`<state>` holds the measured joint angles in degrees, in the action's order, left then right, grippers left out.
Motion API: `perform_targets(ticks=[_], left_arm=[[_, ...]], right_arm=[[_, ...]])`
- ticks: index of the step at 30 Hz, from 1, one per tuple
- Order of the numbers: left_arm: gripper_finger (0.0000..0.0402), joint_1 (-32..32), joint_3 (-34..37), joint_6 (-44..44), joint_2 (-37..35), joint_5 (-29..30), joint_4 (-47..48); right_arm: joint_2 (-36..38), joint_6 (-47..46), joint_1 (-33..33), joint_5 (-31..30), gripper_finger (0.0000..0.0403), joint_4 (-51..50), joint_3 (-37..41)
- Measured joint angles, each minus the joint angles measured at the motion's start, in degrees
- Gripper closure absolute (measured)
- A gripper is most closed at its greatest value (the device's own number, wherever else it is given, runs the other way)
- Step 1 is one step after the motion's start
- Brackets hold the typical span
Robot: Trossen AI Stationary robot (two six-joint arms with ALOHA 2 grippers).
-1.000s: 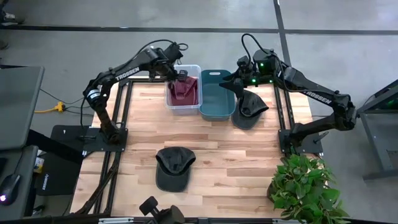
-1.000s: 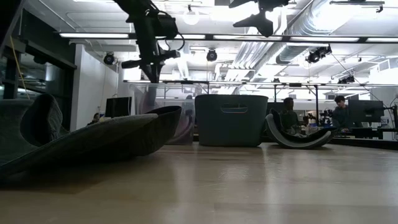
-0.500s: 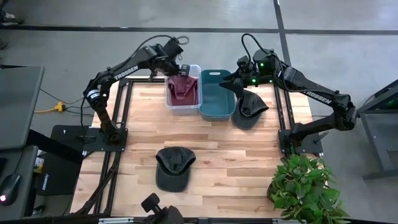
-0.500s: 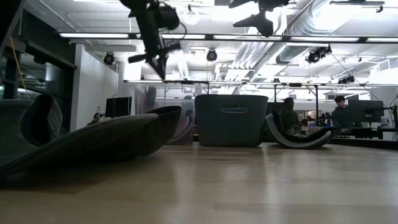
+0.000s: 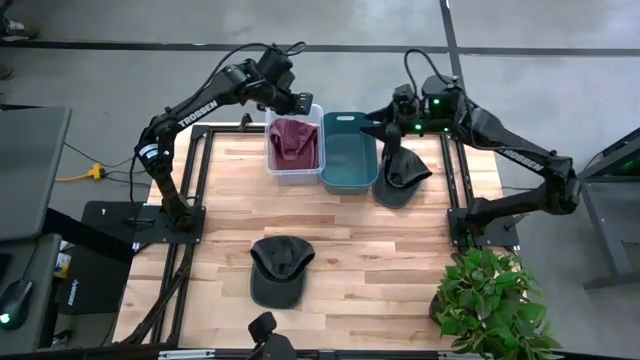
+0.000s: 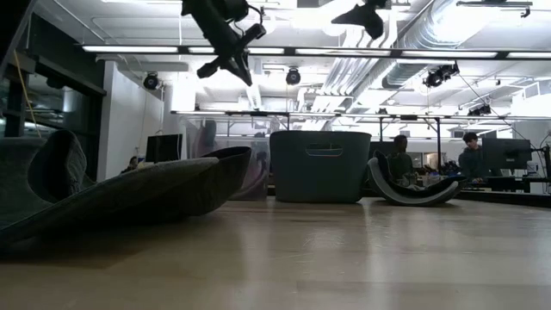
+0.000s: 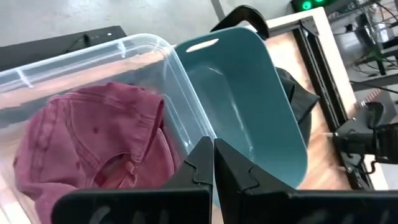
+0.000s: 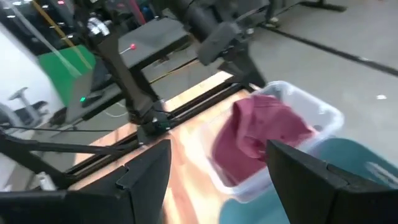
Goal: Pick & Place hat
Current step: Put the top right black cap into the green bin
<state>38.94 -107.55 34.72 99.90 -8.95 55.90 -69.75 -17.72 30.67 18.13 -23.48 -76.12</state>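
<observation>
A maroon hat (image 5: 293,138) lies crumpled inside the clear plastic bin (image 5: 272,160) at the table's far side, seen closer as the maroon hat (image 7: 93,149) in the left wrist view. My left gripper (image 5: 291,101) hangs shut above the bin's far rim, empty; it is my left gripper (image 7: 213,163) and my left gripper (image 6: 227,64). My right gripper (image 5: 378,124) hovers open over the teal bin (image 5: 349,158), also empty, as my right gripper (image 8: 217,180) shows. A dark hat (image 5: 400,172) lies on the table right of the teal bin. Another dark cap (image 5: 278,268) rests on the near table.
The clear bin and the teal bin (image 7: 249,106) stand side by side, touching. A potted plant (image 5: 490,305) stands at the near right corner. In the low view the near cap (image 6: 112,194) fills the left foreground. Bare wood lies between the bins and the near cap.
My left gripper, shut throughout, has risen from just over the maroon hat and drawn toward the far edge, tipping closer to level. The maroon hat stays lying in the clear bin.
</observation>
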Motion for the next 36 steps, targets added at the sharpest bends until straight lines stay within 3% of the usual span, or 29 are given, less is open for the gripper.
perform_targets(ticks=[7, 14, 24, 28, 36], left_arm=[[0.0401, -2.5, 0.0, 0.1, 0.0, -2.6, -3.4], [0.0401, -7.7, 0.0, 0.2, 0.0, -2.7, -9.3], [0.0401, -13.3, 0.0, 0.6, 0.0, -1.4, -13.2], [0.0401, -13.6, 0.0, 1.7, 0.0, -1.4, -13.4], [0.0401, -14.3, 0.0, 0.1, 4.3, -9.6, -20.0]], right_arm=[[6.7, 2.9, 1.6, -6.4, 0.0148, -11.3, 0.0], [14.3, -6.1, 2.4, -18.7, 0.0148, -26.0, 0.0], [18.8, -11.2, 7.2, -28.4, 0.0148, -46.1, 0.0], [18.3, -10.5, 9.2, -27.9, 0.0148, -51.5, 0.0], [15.2, -5.0, 15.4, -20.6, 0.0148, -52.9, 0.1]])
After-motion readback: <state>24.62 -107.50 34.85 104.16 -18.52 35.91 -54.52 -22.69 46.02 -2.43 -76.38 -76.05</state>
